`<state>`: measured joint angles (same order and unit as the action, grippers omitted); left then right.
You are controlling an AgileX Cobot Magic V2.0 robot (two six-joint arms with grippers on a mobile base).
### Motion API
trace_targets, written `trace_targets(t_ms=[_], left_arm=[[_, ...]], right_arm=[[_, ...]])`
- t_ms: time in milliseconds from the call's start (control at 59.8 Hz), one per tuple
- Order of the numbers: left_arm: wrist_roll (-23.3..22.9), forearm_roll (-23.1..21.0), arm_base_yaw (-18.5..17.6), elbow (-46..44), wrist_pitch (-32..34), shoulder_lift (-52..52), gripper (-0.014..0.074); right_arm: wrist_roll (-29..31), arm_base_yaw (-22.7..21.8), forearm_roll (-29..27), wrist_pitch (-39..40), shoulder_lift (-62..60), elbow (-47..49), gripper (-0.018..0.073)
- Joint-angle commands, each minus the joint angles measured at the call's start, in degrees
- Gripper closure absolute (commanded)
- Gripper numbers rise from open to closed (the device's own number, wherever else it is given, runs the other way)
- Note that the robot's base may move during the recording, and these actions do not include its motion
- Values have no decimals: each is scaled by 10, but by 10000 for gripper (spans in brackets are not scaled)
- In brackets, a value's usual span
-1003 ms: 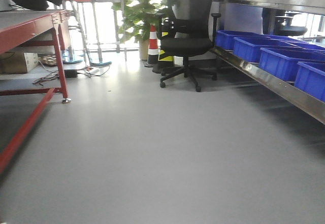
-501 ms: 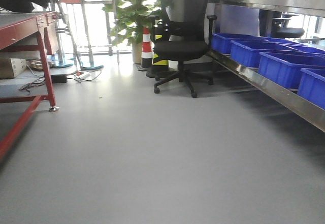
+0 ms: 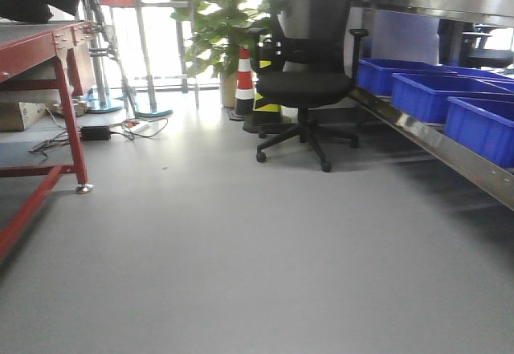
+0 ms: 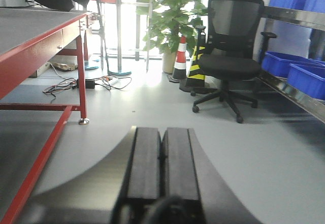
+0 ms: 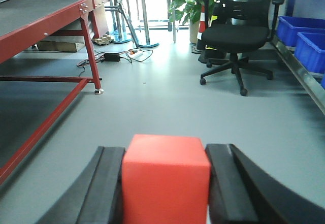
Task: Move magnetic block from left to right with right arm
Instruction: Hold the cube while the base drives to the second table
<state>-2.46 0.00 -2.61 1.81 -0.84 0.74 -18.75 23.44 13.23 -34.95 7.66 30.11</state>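
Block (image 5: pixel 166 181) gripped by right pincer (image 5: pixel 166 152) (grey floor (image 5: pixel 167 107) ahead)

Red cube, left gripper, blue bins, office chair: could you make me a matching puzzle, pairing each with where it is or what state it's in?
1. red cube
2. left gripper
3. blue bins
4. office chair

A. on the metal shelf
B. standing on the grey floor
C. held in the right gripper
D. shut, empty

Pairs: 1-C, 2-D, 3-A, 4-B.
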Motion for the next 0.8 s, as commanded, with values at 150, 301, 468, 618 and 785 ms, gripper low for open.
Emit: trace_targets(t_ms=[150, 301, 468, 618, 785], left_arm=[[-2, 0, -1, 6, 51, 9, 713], [-2, 0, -1, 6, 51, 9, 713], [-2, 0, -1, 6, 51, 9, 713], [-2, 0, -1, 6, 51, 9, 713], [-2, 0, -1, 6, 51, 9, 713]], right_arm=[[5, -2, 14, 53, 8, 14, 326], [5, -2, 14, 53, 8, 14, 326], [5, -2, 14, 53, 8, 14, 326], [5, -2, 14, 53, 8, 14, 326], [5, -2, 14, 53, 8, 14, 326]])
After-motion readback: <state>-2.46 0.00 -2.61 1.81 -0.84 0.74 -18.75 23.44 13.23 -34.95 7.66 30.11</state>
